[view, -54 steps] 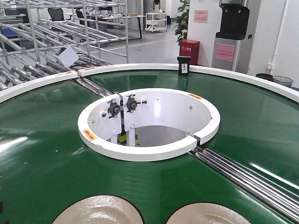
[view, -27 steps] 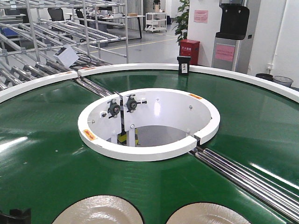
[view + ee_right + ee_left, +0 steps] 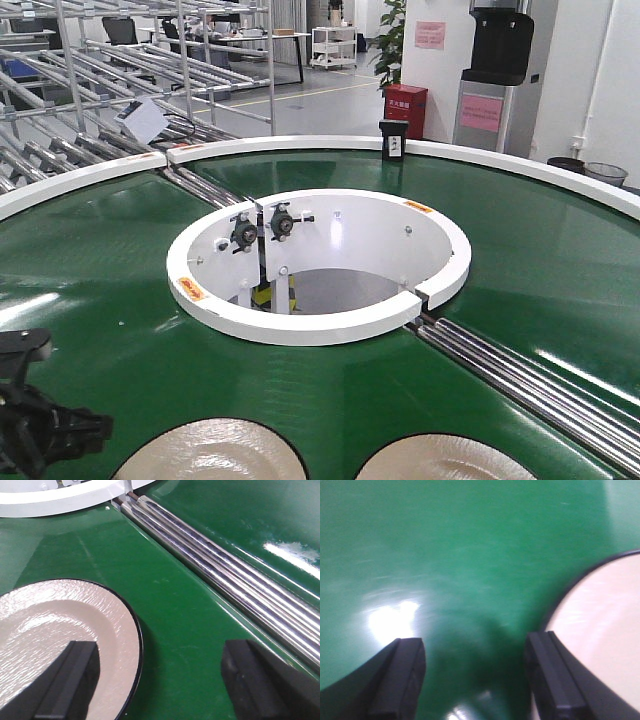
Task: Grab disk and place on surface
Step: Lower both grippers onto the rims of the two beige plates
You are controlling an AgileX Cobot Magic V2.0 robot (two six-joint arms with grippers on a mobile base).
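While both disks lie flat on the green belt (image 3: pixel 90 290) at the near edge of the front view, neither is gripped. Left disk (image 3: pixel 210 455) and right disk (image 3: pixel 445 462) sit side by side, apart, cut off by the frame bottom. Left gripper (image 3: pixel 85 432) hangs just left of the left disk. The wrist view shows it released, jaws spread wide with only belt between them, and one finger (image 3: pixel 552 680) over that disk's dark rim; contact cannot be told. Right gripper (image 3: pixel 167 680) is likewise released and wide: one finger (image 3: pixel 70 680) is over the right disk, the other over bare belt near the steel rollers (image 3: pixel 225 565). White ring (image 3: pixel 320 330) sits mid-belt.
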